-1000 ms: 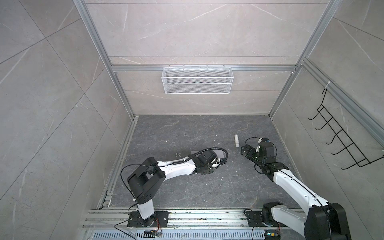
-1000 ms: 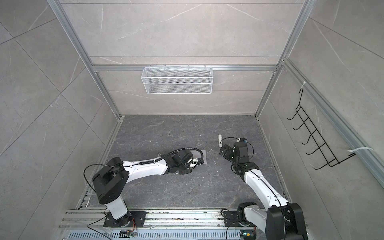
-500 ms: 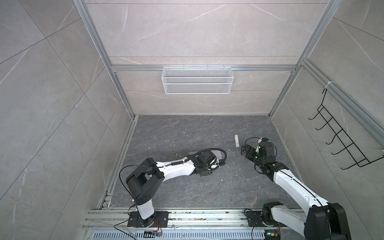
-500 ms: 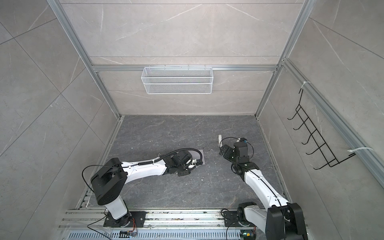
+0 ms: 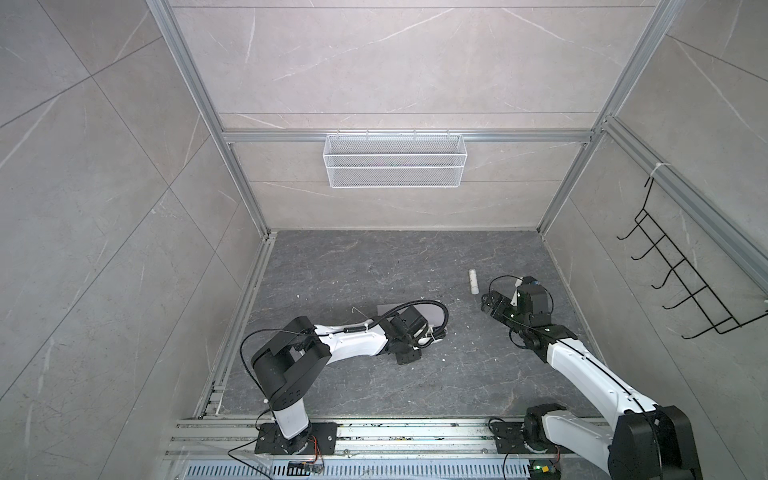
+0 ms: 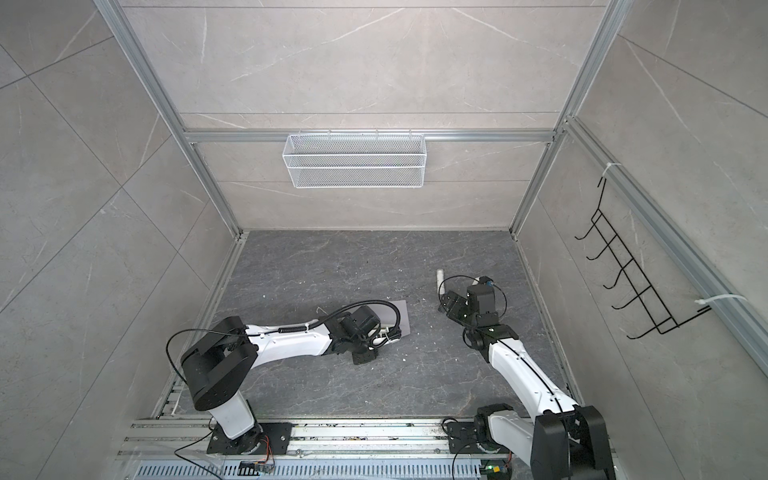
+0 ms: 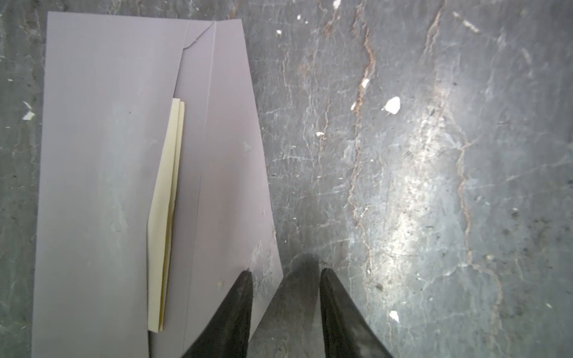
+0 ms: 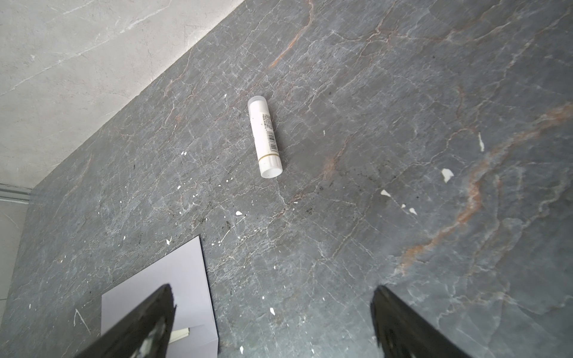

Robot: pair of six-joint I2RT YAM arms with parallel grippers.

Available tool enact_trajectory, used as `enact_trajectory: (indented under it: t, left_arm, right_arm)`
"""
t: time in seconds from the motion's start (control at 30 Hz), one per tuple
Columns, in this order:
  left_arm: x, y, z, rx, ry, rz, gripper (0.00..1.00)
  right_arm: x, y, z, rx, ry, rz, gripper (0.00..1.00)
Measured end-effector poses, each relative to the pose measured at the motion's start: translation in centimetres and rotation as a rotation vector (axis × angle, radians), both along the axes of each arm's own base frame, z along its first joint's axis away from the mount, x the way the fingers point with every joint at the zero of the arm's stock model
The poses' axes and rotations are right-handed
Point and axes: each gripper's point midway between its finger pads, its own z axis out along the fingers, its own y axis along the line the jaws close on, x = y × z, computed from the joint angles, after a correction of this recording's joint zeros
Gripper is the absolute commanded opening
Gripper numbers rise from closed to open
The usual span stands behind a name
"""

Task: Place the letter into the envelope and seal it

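Envelope [image 5: 430,316] is lying flat on the bench [image 5: 374,266] in both top views, partly under our left arm. From the left wrist, we are seeing the letter [image 7: 166,217] tucked in its mouth and our left gripper [image 7: 283,272] parted, pinching nothing. From the right wrist, our right gripper [image 8: 274,289] is gaping wide above the bench, holding nothing.

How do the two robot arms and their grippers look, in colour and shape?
Both the left arm and right arm have white shells with black joints and bases. Thin black cables loop near each wrist. The left gripper and right gripper have black fingers tapering to points.
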Motion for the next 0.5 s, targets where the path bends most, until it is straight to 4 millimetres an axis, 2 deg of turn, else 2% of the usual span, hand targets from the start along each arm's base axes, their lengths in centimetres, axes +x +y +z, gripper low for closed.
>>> enact_trajectory:
  t: [0.5]
  left_arm:
    - [-0.57,-0.81,0.46,-0.098,0.115,0.010,0.52]
  right_arm:
    - [-0.21,0.12,-0.23,-0.010,0.011,0.022,1.00]
